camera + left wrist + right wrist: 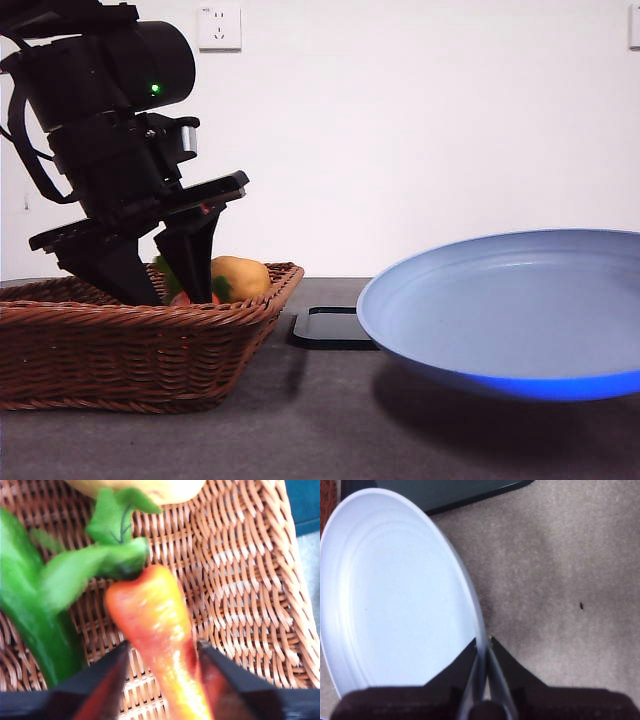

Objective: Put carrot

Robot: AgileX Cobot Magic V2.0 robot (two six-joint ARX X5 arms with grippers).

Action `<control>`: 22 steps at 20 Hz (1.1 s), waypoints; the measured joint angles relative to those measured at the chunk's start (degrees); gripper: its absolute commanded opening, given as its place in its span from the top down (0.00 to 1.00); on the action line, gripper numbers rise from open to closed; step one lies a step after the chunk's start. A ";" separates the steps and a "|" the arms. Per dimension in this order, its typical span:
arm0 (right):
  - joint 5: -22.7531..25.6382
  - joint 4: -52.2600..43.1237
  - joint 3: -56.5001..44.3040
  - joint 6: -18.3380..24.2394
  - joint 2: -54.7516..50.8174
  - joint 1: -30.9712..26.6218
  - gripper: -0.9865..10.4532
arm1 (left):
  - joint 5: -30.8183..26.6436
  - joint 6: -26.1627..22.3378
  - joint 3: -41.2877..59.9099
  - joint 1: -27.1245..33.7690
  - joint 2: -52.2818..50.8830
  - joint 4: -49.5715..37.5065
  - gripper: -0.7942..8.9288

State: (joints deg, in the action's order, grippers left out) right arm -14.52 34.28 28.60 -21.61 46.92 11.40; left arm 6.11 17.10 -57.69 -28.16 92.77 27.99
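Our left hand (162, 680) is down in the wicker basket (120, 345), its jaws closing around the carrot (152, 630) at its thin end. We should lift straight up so the leaves clear the green vegetable (35, 630) and potato (240, 277) beside it. Our right hand (482, 680) is clenched on the rim of the blue plate (500, 300), which holds nothing and is tilted above the table (320, 420).

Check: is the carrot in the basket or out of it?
In. The carrot lies on the basket weave, between the left gripper jaws.
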 measured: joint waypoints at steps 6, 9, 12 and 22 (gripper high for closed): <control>0.00 -0.02 0.00 0.00 0.00 0.00 0.91 | -0.02 -2.62 0.00 0.00 0.04 -0.17 0.71; 0.00 0.00 0.00 0.02 0.00 0.00 0.91 | -0.02 -2.99 0.00 -0.13 0.66 -0.15 0.79; 0.00 0.00 0.00 0.02 0.00 0.00 0.91 | 0.00 -3.15 0.00 -0.26 0.66 -0.15 0.79; -0.26 -0.02 0.00 0.42 0.00 0.00 0.91 | 11.89 -2.86 0.00 -1.36 -17.40 -0.15 0.83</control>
State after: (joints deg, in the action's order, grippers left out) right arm -14.79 34.26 28.60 -21.19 46.92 11.40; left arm 18.00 14.24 -57.69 -29.52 75.37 27.83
